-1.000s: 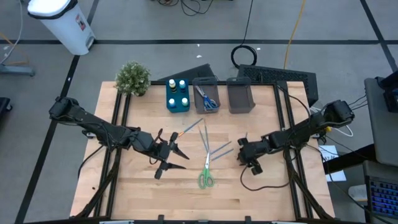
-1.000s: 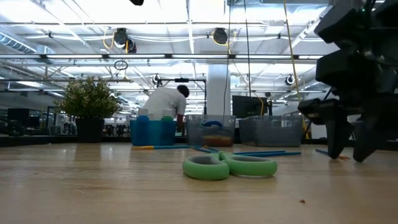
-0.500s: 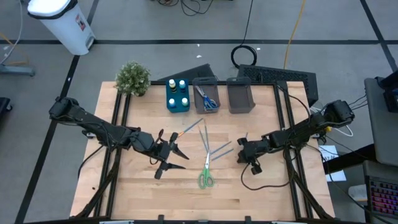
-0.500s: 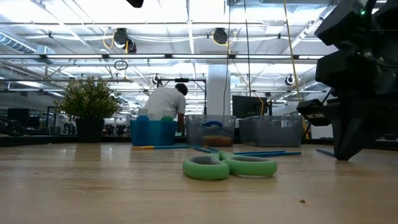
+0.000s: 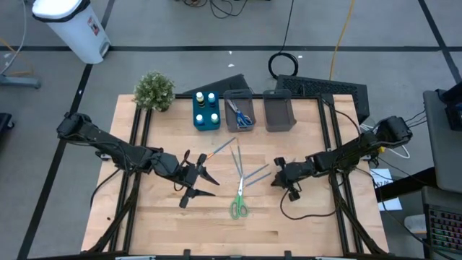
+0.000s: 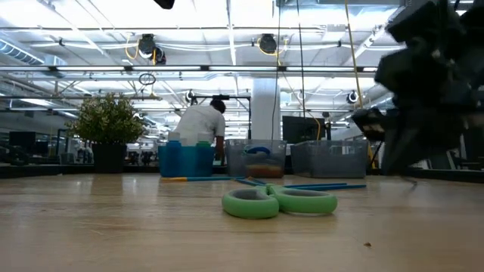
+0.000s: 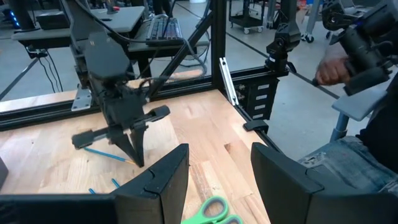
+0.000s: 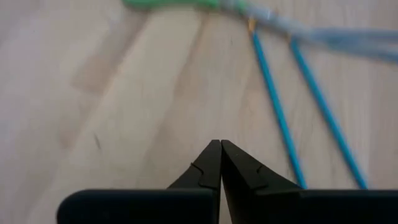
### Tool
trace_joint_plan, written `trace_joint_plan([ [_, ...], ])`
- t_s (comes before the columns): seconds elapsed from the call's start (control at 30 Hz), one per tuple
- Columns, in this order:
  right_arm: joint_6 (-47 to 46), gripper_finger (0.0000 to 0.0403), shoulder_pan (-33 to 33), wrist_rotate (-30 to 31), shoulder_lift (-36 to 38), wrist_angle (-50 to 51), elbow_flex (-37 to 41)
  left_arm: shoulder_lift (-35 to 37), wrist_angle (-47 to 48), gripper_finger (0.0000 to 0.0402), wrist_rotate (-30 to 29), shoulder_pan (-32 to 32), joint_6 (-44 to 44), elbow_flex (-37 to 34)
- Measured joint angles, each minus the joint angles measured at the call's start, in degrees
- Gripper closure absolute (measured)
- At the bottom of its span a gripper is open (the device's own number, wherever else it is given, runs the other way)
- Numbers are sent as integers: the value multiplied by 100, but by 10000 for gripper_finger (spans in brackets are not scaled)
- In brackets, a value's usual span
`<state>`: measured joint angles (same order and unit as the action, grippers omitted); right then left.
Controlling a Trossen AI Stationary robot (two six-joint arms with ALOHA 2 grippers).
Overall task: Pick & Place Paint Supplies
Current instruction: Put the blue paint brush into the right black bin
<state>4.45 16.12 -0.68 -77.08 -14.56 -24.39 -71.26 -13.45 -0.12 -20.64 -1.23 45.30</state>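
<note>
The right gripper has its two dark fingers pressed tip to tip with nothing between them; in the right wrist view two thin blue brushes lie on the wood just past the tips, not touching them. From above, that gripper sits right of the table's centre, at about 3 o'clock, with the brushes just to its 9 o'clock.

The left gripper hangs left of centre, at about 8 o'clock, its fingers standing partly apart and empty — the green-handled scissors show in the gap below them in the left wrist view. In the high view those scissors lie at 6 o'clock of centre, between the two grippers, blades pointing toward 12; another brush with an orange tip lies toward 11 o'clock of them.

At 12 o'clock along the far edge stand three bins — a blue bin holding small bottles; a grey bin holding scissors; a second grey bin. A potted plant stands at 10 o'clock. In the low view a person stands beyond the table.
</note>
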Motion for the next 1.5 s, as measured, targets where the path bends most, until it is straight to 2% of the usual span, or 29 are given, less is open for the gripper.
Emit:
trace_joint_plan([
  [0.23, 402, 403, 51, 377, 277, -816, -10, 0, 0, 220, -2, 0, 0, 0],
  [0.33, 306, 403, 45, 416, 418, -1202, -10, 0, 0, 220, 0, 0, 0, 0],
  [0.53, -12, 403, 8, 898, 817, -1930, -19, 0, -4, 220, -2, 0, 0, 0],
  [0.63, -144, 403, -47, 1122, 1107, -2076, -19, 1, -4, 220, -2, 0, 0, 0],
  [0.87, -434, 396, -279, 786, 1434, -1541, -23, 2, -2, 220, -2, 0, 0, 0],
  [1.03, -751, 329, -167, 588, 729, -1330, -52, 0, -4, 220, -4, 0, -16, 0],
  [1.2, -816, 263, -135, 337, -393, -1157, -455, 2, -9, 220, -4, 0, -39, 0],
  [1.33, -631, 247, -142, 174, -1142, -913, -807, 2, -3, 220, -7, 0, -25, 0],
  [1.5, -514, 260, -142, 26, -1661, -712, -1041, 2, 83, 220, -4, 0, -14, -2],
])
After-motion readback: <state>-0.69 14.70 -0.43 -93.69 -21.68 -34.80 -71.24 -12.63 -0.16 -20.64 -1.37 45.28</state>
